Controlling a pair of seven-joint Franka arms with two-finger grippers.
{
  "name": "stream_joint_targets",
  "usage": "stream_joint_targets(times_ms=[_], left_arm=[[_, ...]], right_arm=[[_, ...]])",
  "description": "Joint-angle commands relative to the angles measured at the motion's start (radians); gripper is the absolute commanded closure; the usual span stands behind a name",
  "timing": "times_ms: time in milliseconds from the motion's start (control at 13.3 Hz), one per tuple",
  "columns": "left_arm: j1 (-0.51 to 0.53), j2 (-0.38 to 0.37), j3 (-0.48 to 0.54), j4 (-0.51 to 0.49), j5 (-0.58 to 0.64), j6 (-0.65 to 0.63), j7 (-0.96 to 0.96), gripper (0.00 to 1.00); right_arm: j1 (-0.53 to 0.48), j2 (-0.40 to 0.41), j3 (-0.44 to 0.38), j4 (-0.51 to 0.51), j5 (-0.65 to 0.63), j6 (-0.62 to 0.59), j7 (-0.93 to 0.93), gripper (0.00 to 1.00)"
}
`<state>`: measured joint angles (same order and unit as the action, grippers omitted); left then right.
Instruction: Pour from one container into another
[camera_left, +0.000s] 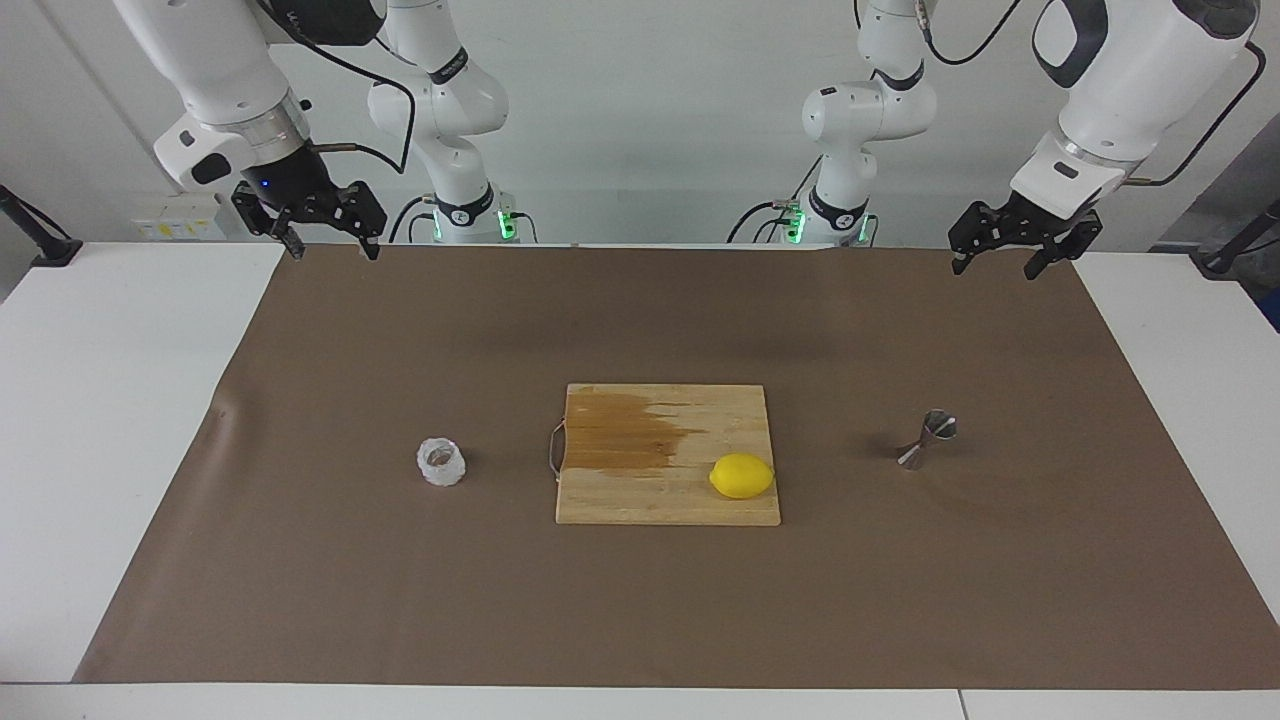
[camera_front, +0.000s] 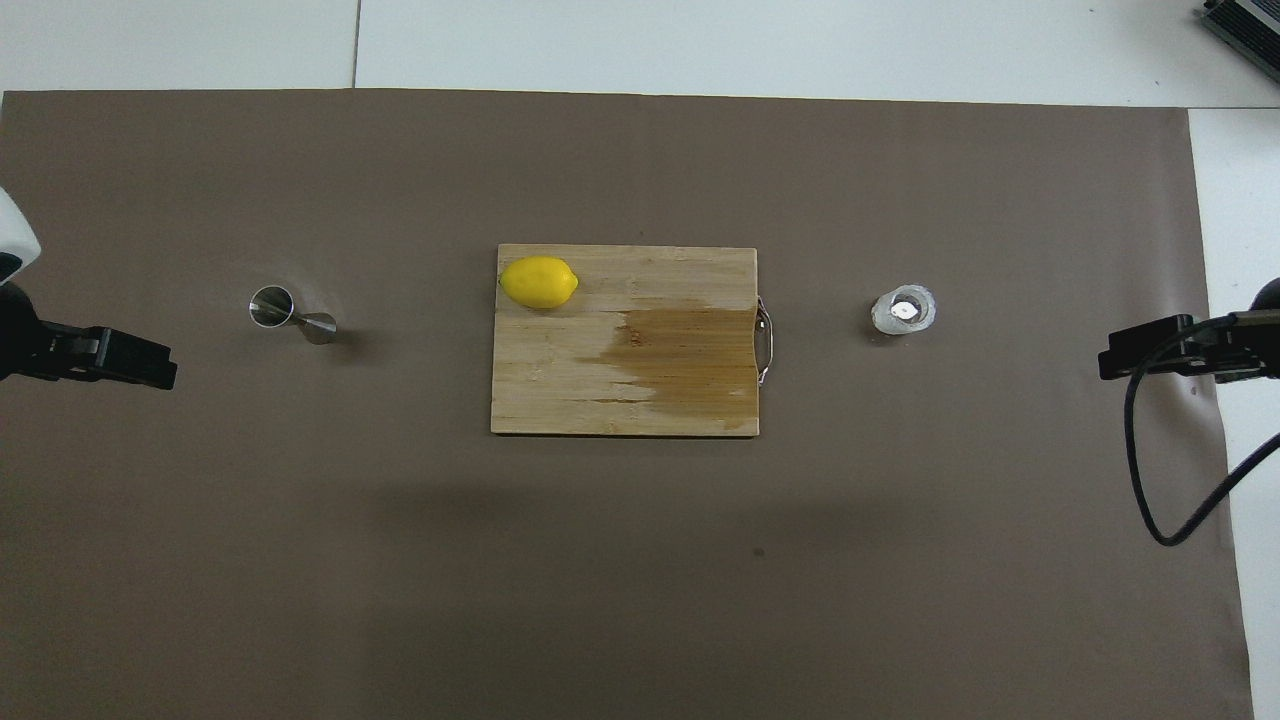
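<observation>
Hanging spread apart, left hand (camera_left: 1012, 262) waits near the jigger (camera_left: 927, 439), right hand (camera_left: 328, 240) near the knobbly cup (camera_left: 441, 462).

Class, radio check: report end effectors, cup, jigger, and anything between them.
Left end effector and right end effector open, raised, waiting. Cup and jigger upright, untouched. Cutting board with lemon between them.

place: lab | evidence: two robot arms (camera_left: 450, 110), paper-covered table (camera_left: 300, 400), bare white wall (camera_left: 650, 120)
</observation>
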<state>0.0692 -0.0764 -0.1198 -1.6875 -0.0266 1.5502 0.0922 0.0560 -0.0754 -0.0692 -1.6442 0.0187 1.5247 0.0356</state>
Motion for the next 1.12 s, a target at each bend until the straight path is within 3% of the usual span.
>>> stream_joint_targets(times_ms=[0, 1049], left_arm=[[-0.012, -0.028, 0.009, -0.028, -0.01, -0.001, 0.006, 0.0], [0.003, -0.028, 0.015, -0.023, -0.009, -0.01, 0.003, 0.0]], right_arm=[[-0.016, -0.006, 0.014, 0.0, 0.009, 0.002, 0.018, 0.0], [-0.016, -0.006, 0.012, 0.0, 0.009, 0.002, 0.018, 0.0]])
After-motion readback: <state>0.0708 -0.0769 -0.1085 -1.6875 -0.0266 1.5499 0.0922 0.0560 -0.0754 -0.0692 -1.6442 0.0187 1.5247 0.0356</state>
